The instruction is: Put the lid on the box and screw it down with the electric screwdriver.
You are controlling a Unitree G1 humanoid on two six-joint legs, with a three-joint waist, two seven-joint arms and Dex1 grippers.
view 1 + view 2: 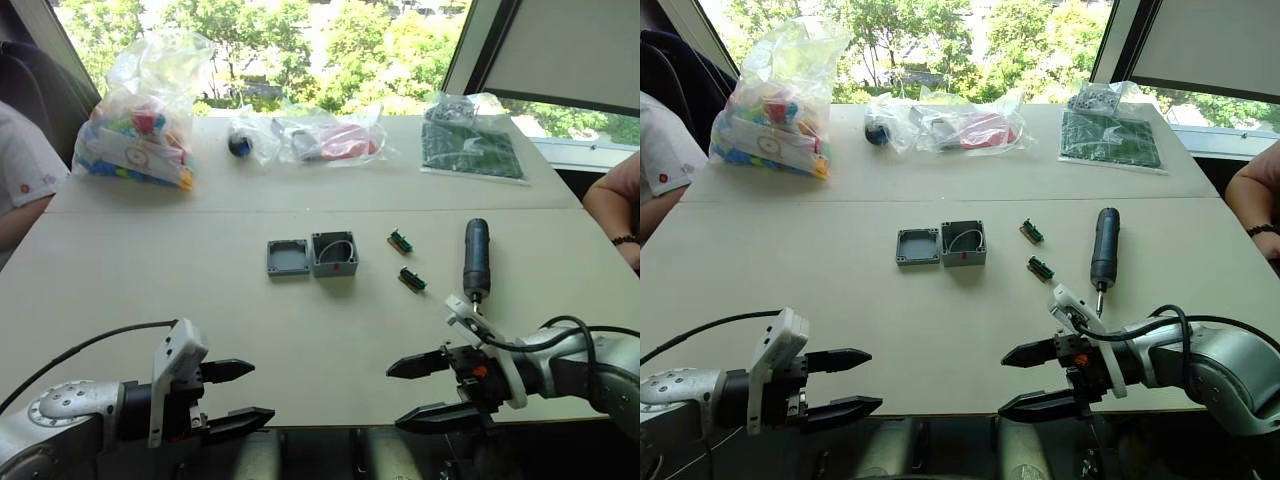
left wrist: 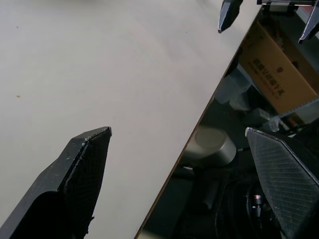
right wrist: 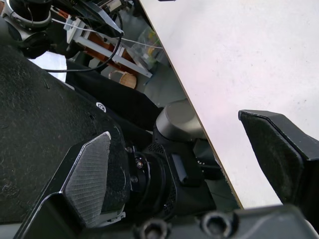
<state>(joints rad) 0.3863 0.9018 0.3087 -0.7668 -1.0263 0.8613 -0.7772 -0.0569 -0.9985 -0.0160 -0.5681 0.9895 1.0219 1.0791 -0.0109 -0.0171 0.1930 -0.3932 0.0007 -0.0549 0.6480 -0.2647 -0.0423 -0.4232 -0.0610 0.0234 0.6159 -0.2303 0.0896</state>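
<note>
Two claws hovered low at the near edge of the pale surface, both spread wide and holding nothing: the left claw at the near left, the right claw at the near right. Nothing had been picked up yet, so the step in hand looked like fetching the lid.

The lid lay mid-surface, a shallow grey square of moulded plastic, rim up, touching or just beside the box on its right. The box was deeper, hollow, with a thin loop of wire showing inside and a small red mark on its near wall. The electric screwdriver lay well to the right of the box, a dark matt cylinder, its thin metal bit pointing toward the robot, near the right claw's wrist.

To do this well, I'd judge the left claw should pinch the lid by two opposite rims, lift it clear, flip it rim down and square its corners over the box before letting go; smooth plastic could slide or nudge the light box.

Two small green parts sat between box and screwdriver, best left alone. Crinkly clear plastic bags lined the far side.
</note>
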